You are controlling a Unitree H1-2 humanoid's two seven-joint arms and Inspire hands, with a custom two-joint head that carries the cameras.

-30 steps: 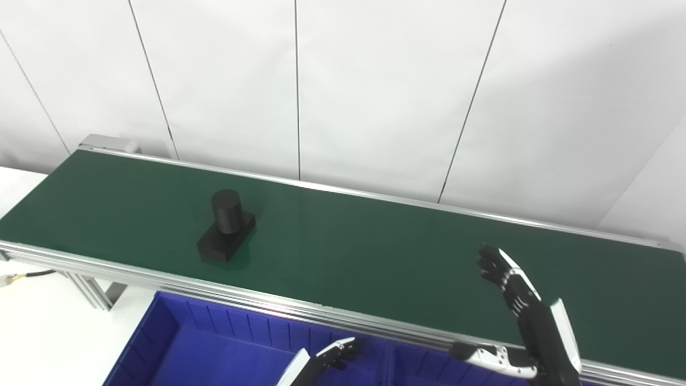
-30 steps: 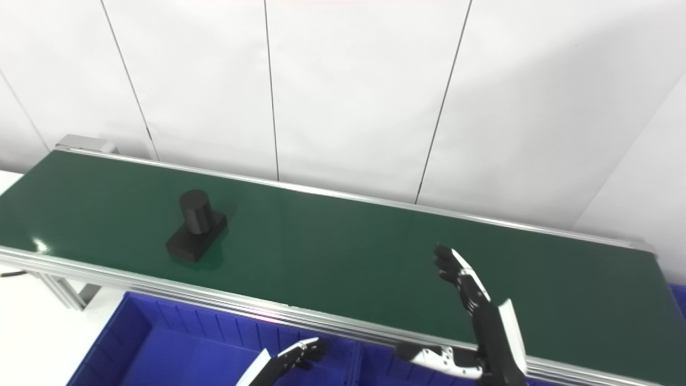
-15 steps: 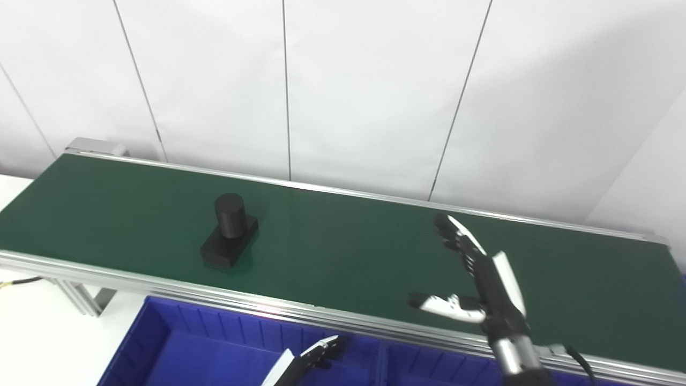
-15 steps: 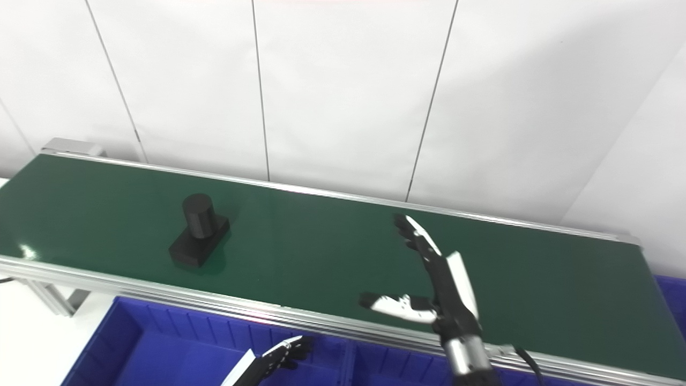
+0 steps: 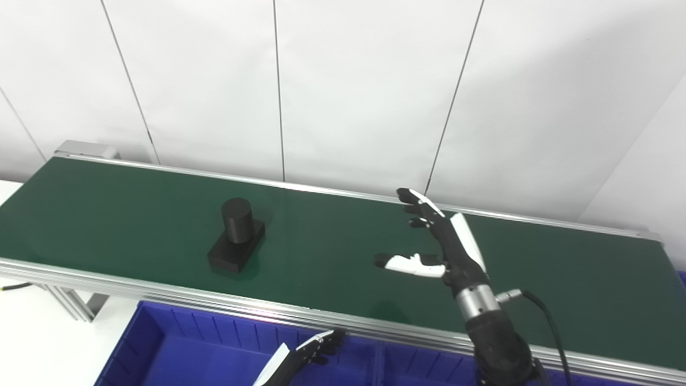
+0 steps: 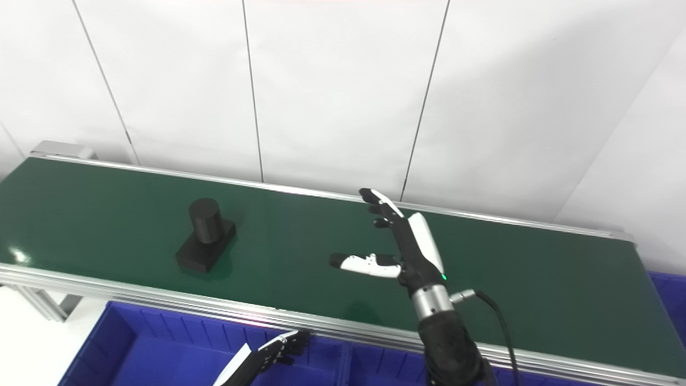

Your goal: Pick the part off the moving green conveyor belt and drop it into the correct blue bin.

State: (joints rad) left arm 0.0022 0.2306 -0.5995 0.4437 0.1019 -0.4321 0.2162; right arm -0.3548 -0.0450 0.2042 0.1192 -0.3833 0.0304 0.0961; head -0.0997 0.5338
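A black part (image 5: 236, 236), a short cylinder standing on a flat rectangular base, lies on the green conveyor belt (image 5: 332, 252) left of centre. My right hand (image 5: 435, 242) is open above the belt, well to the right of the part, with fingers stretched out and thumb pointing left toward it. It holds nothing. My left hand (image 5: 313, 349) is low at the bottom edge over the blue bin (image 5: 177, 348), below the belt's near rail; its fingers look loosely extended and empty.
The belt runs left to right between aluminium rails (image 5: 161, 289). A white panelled wall (image 5: 343, 80) stands right behind it. A divider (image 5: 378, 364) splits the blue bin in front. A white table surface (image 5: 32, 343) lies at the lower left.
My right hand has risen from the near rail and moved left and farther over the belt, opening toward the part. The part has drifted slightly right. The camera has shifted a little.
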